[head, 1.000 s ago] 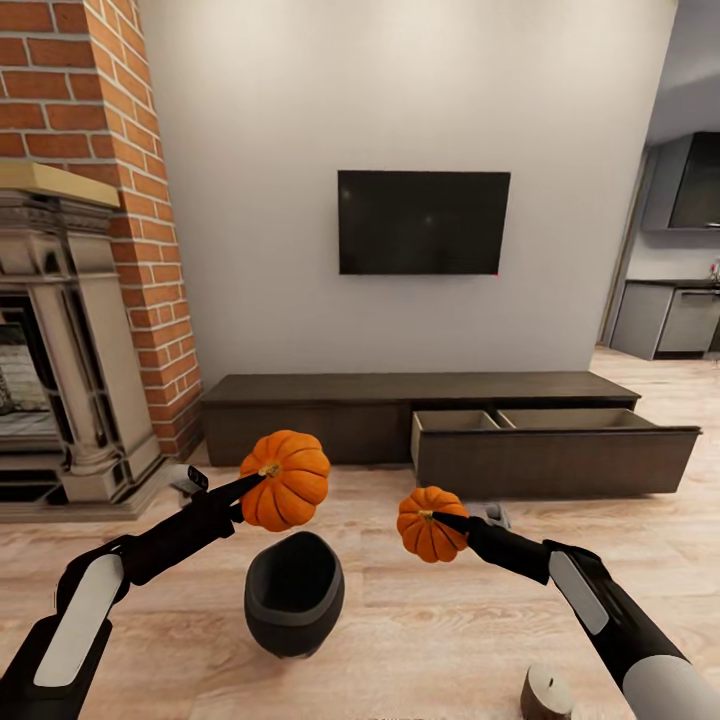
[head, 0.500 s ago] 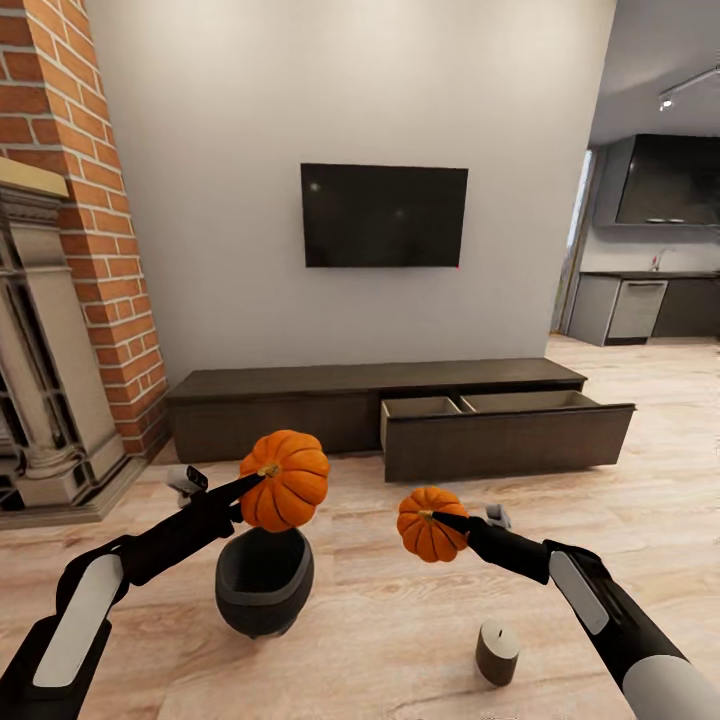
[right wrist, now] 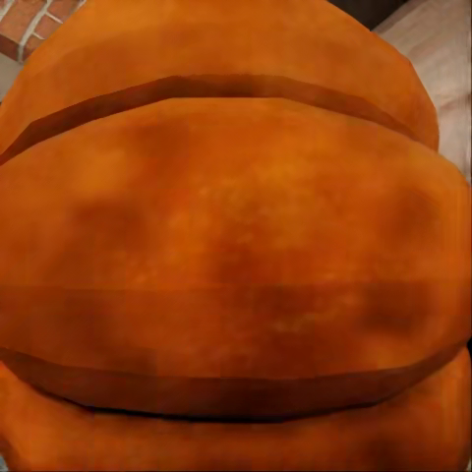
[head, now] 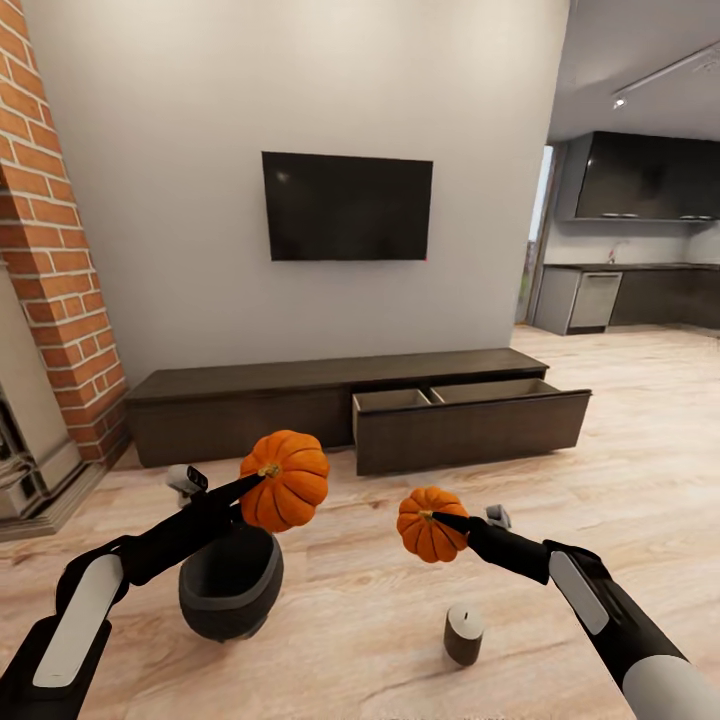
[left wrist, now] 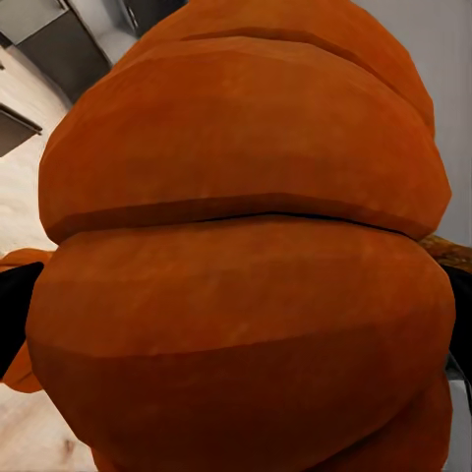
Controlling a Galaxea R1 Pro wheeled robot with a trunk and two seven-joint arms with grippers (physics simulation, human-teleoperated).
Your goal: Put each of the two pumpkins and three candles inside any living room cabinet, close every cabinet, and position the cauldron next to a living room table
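Note:
My left gripper (head: 262, 474) is shut on the larger pumpkin (head: 288, 480), held above the floor; its orange ribs (left wrist: 246, 275) loom close in the left wrist view. The smaller pumpkin (head: 428, 524) hangs in my right gripper (head: 434, 517), which is shut on it, and its skin (right wrist: 236, 246) shows close up in the right wrist view. Below the left pumpkin the black cauldron (head: 228, 590) stands on the floor. A dark grey-brown candle (head: 464, 633) stands on the floor near my right arm. The low dark-brown cabinet (head: 250, 405) runs along the far wall, its right drawer (head: 470, 425) pulled open.
A black TV (head: 347, 206) hangs on the white wall above the cabinet. The brick fireplace (head: 45, 290) rises at the left. At the right, the wood floor (head: 640, 450) runs on into a kitchen (head: 625, 285).
The view has swung to the right: cabinet, TV and fireplace slid left, and more of the kitchen shows. The cauldron and candle shifted left in the picture. Both grippers keep their pumpkins.

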